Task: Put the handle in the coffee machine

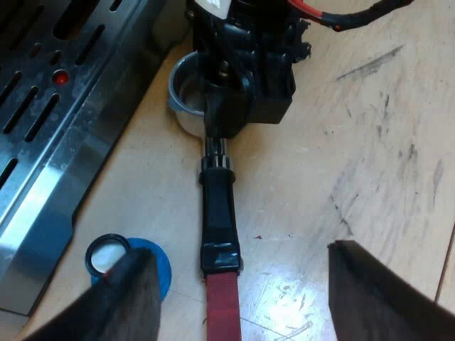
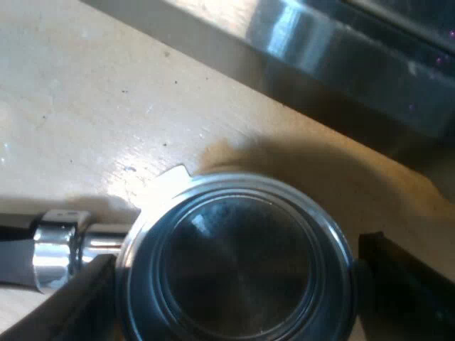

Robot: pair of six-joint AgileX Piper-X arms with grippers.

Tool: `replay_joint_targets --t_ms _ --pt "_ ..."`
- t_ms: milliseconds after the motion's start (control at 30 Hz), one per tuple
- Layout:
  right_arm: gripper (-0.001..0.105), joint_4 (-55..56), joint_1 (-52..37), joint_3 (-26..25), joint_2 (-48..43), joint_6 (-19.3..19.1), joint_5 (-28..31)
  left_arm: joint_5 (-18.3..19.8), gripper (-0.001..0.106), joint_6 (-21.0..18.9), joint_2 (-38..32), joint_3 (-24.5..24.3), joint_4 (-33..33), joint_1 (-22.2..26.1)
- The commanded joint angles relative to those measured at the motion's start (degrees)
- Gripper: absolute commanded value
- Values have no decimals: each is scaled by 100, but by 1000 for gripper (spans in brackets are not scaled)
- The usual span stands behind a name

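Note:
The metal holder (image 1: pixel 186 89) lies on the wooden table beside the espresso machine (image 1: pixel 50 106), its dark handle (image 1: pixel 217 220) running to the red end (image 1: pixel 222 309). My left gripper (image 1: pixel 238 284) is open, one finger on each side of the red end and well apart from it. My right gripper (image 1: pixel 226 114) sits over the holder's basket. From above, the empty basket (image 2: pixel 234 263) has my right gripper (image 2: pixel 234 284) around it, and both black fingers (image 2: pixel 89 298) press against its rim. The holder's neck (image 2: pixel 60 252) sticks out past one finger.
A blue tamper (image 1: pixel 146 266) with a black ring lies on the table by the machine's slotted steel drip tray (image 1: pixel 28 121), close to one left finger. The machine's steel base edge (image 2: pixel 341 50) runs close to the basket. Bare scuffed wood (image 1: pixel 370 156) lies on the handle's other side.

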Motion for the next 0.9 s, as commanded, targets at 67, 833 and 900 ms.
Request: replay_joint_targets --t_ms 67,833,900 --pt "36 62 -23 -39 24 -64 -71 53 54 -84 -20 -9 16 2" --pt "0 1154 132 -39 -1064 1016 -21 251 54 577 -20 -9 16 -29" --pt "0 1154 132 -39 -1194 1020 -21 460 54 577 -20 -9 16 -29"
